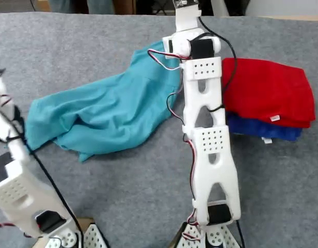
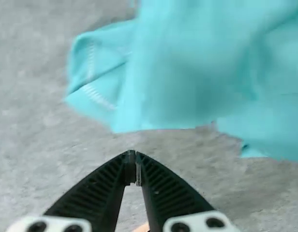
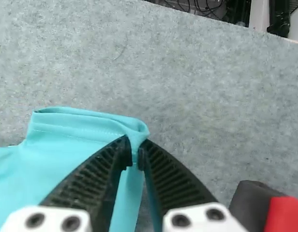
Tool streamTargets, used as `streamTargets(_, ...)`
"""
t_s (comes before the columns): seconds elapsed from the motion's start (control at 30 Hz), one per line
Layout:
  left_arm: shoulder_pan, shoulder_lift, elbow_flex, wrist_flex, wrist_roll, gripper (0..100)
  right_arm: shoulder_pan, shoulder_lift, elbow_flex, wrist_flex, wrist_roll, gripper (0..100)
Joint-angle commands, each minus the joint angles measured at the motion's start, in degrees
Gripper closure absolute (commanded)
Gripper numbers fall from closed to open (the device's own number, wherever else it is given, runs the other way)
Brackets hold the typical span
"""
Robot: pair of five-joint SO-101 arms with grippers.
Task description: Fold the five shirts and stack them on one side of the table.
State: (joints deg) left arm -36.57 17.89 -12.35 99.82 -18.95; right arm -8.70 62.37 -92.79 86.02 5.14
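A teal shirt [image 1: 112,113] lies crumpled and spread left of the table's centre. In the right wrist view my right gripper [image 3: 133,157] is shut on a hemmed edge of the teal shirt [image 3: 67,145], at its far corner. The right arm [image 1: 208,139] stretches from the near edge toward the back of the table. My left gripper [image 2: 132,169] is shut with nothing in it, over bare grey mat just short of the teal shirt's [image 2: 197,67] edge. The left arm [image 1: 6,124] stands at the table's left edge. A folded red shirt [image 1: 267,93] lies on a folded blue shirt [image 1: 262,129] at the right.
The grey felt table top [image 1: 148,196] is bare in front of the teal shirt and between the two arm bases. The right arm lies right beside the red and blue stack. Cables run along the right arm.
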Motion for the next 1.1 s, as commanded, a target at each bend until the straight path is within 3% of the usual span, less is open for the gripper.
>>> streamTargets(0.0,6.37,-0.97,-1.80,0.88,1.23,95,0.79,-4.53,-2.77,-0.97,1.32,98.5)
streamTargets(0.1,9.54,-0.53,-1.98,0.09,1.23,88,0.97,-4.53,-2.95,-0.09,1.23,98.5)
streamTargets(0.23,9.89,-0.35,-3.82,-7.74,2.99,83,1.05,-4.53,-2.77,0.26,1.23,98.5)
streamTargets(0.43,13.93,0.62,-3.21,-16.79,22.95,84,1.05,-4.44,-2.59,0.26,1.32,98.5)
streamTargets(0.53,15.78,4.31,0.66,-20.31,29.71,95,1.05,-4.44,-2.59,0.26,1.32,98.5)
streamTargets(0.8,17.27,9.76,9.89,-16.44,25.76,97,1.05,-4.44,-2.95,1.93,2.29,98.5)
streamTargets(0.93,18.15,2.55,17.80,-16.70,21.63,97,0.97,-4.88,-2.95,5.63,7.82,98.5)
streamTargets(1.07,19.47,-3.25,30.73,-20.04,17.23,97,0.70,-6.64,-2.95,14.33,18.02,98.5)
